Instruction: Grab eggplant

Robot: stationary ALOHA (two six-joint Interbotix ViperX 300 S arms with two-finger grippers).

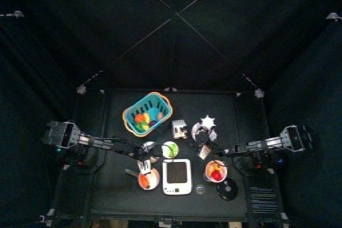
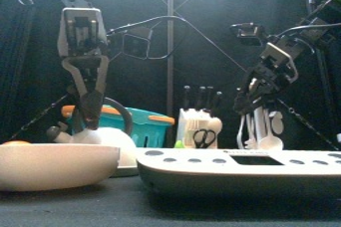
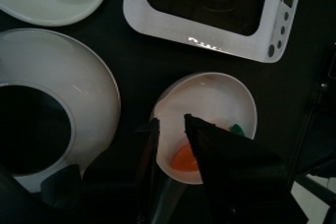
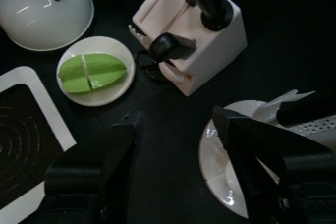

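Note:
I cannot make out an eggplant in any view. My left gripper (image 3: 171,122) hangs open over a small white bowl (image 3: 210,95) that holds an orange thing (image 3: 188,162); it shows in the top view (image 1: 142,161) and the front view (image 2: 91,110). My right gripper (image 4: 178,125) is open and empty above the table between a plate with a green thing (image 4: 94,69) and a white plate (image 4: 221,164); it also shows in the top view (image 1: 214,155) and the front view (image 2: 253,97).
A white induction cooker lies at the front middle. A teal basket (image 1: 151,112) with coloured items stands at the back. A knife block (image 4: 191,27), a white kettle (image 2: 94,136) and a white spiky holder (image 1: 205,124) crowd the middle.

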